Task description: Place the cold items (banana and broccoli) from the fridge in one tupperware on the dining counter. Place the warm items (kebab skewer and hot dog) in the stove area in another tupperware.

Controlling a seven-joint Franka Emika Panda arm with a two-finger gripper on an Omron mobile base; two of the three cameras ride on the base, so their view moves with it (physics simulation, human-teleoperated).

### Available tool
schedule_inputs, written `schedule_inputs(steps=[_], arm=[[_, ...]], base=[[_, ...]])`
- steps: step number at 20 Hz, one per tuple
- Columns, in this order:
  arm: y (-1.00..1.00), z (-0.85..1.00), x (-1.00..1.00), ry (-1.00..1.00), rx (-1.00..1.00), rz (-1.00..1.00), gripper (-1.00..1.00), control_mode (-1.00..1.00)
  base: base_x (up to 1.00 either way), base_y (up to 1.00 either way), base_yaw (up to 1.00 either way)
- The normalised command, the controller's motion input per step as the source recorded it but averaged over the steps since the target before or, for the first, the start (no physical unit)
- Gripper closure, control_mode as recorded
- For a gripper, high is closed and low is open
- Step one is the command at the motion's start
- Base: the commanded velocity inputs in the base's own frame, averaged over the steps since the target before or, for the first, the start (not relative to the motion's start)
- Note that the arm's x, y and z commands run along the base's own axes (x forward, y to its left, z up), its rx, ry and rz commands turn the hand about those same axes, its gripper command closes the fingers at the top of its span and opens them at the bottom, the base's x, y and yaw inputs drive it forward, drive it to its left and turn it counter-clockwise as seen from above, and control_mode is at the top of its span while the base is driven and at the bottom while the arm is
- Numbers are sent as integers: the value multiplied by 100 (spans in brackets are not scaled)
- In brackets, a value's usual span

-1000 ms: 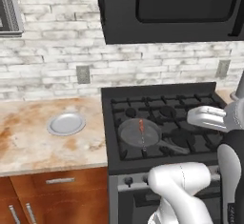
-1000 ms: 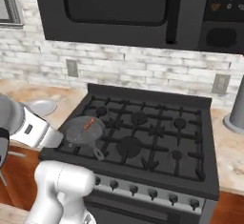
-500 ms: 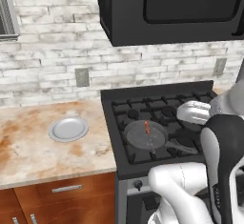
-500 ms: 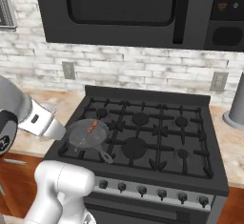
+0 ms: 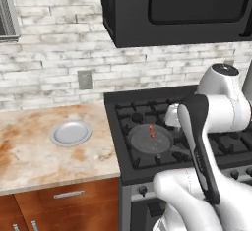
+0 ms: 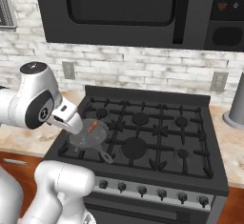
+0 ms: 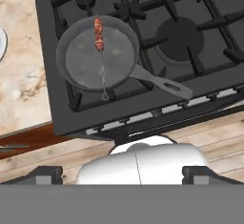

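Skewer (image 7: 99, 36) of red-brown meat chunks on a thin metal pin lies inside a grey frying pan (image 7: 76, 61), the meat toward the pan's far rim and the pin's ring end near the front rim. The pan sits on the front left burner of the black gas range (image 6: 157, 137), its handle (image 7: 159, 82) angled toward the knob row. In the hand view the gripper (image 7: 122, 174) hangs above the range's front edge, its two dark fingertips (image 7: 45, 174) set as far apart as they go, with nothing between them. It is well apart from the pan and touches nothing. The white arm (image 5: 216, 112) bends over the range's right half in the left base view. Left of the range a beige marbled counter (image 5: 29, 156) carries a round grey plate (image 5: 71, 133), apart from the range's edge. Above the range hangs a black microwave (image 6: 124, 8), and behind it runs a pale brick wall (image 5: 54, 53) with a grey outlet (image 5: 84, 79).
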Motion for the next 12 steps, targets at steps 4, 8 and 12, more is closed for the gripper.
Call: schedule_inputs(steps=[4,8,12], arm=[[4,-62,29,0,0,3,-100,-100],[14,-44,65,4,0,2,-100,-100],[20,-33,66,9,0,0,-100,-100]], base=[[0,0,0],[0,0,0],[0,0,0]])
